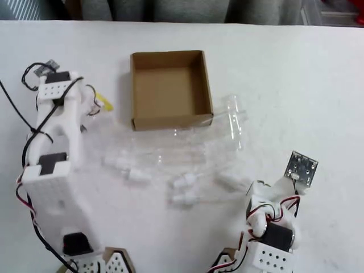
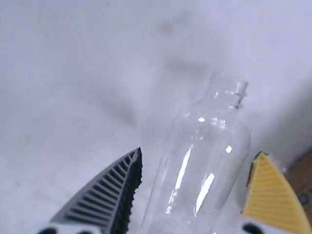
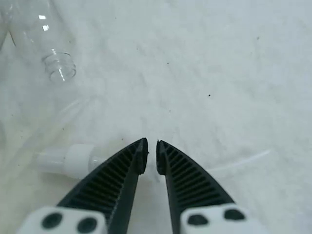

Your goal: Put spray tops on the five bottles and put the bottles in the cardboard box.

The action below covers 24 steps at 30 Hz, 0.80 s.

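Left wrist view first: my left gripper [image 2: 199, 155] stands spread, ribbed grey finger [image 2: 114, 195] on one side, ribbed yellow finger [image 2: 270, 195] on the other. A clear bottle [image 2: 204, 165] sits between them, smooth plastic with a bare threaded neck. The yellow pad is at its wall, the grey one just apart.

Over to my right gripper [image 3: 149, 146]: black ribbed fingers drawn nearly together, a thin slit between the tips, nothing pinched, over the white table [image 3: 234, 73]. Just beside it lies a white spray top [image 3: 73, 158]. Farther off is a second bottle [image 3: 53, 53], threaded mouth uncapped.

High view now: the cardboard box [image 1: 136, 91] sits square and open, bare brown floor showing. Loose spray tops [image 1: 185, 182] lie scattered on the table near it.
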Each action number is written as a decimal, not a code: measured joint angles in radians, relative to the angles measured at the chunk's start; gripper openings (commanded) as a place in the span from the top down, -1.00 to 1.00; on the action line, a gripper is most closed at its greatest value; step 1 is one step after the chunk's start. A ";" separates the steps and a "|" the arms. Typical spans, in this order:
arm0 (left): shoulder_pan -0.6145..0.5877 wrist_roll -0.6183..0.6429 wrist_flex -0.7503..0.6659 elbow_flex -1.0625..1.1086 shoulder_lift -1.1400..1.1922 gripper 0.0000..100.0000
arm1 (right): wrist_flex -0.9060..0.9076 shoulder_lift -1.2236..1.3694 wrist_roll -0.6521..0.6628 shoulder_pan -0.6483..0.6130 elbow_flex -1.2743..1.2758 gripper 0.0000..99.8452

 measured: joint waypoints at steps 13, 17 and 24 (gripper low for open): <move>0.002 -0.003 0.137 -0.333 0.288 0.45 | 0.000 0.000 0.000 0.000 0.000 0.97; 0.009 -0.080 0.164 -0.384 0.316 1.00 | 0.000 0.000 0.000 0.000 0.000 0.97; 0.043 -0.187 0.157 -0.400 0.316 0.96 | 0.000 0.000 0.000 0.000 0.000 0.97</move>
